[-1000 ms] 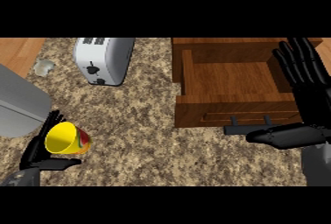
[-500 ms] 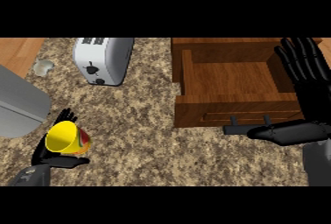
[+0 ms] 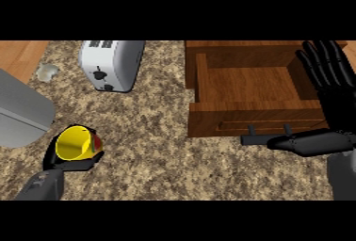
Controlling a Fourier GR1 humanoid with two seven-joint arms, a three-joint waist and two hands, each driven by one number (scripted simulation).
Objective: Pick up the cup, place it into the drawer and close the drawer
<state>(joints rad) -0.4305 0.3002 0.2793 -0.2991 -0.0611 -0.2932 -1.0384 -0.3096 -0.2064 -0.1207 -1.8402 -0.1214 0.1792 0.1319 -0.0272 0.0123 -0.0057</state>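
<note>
Left hand (image 3: 67,162) seen at lower left, fingers curled round yellow cup (image 3: 75,142); cup held just above speckled table (image 3: 153,141), mouth tipped up toward view, red patch on its side. Right hand (image 3: 332,89) seen at right edge, fingers straight & spread, nothing held, over right side of drawer (image 3: 243,89). Drawer pulled open, wood, dark handle (image 3: 268,135) at front. Cup well apart from drawer. Toaster (image 3: 111,63) set upright near table's back. Grey appliance (image 3: 21,115) at left edge.
</note>
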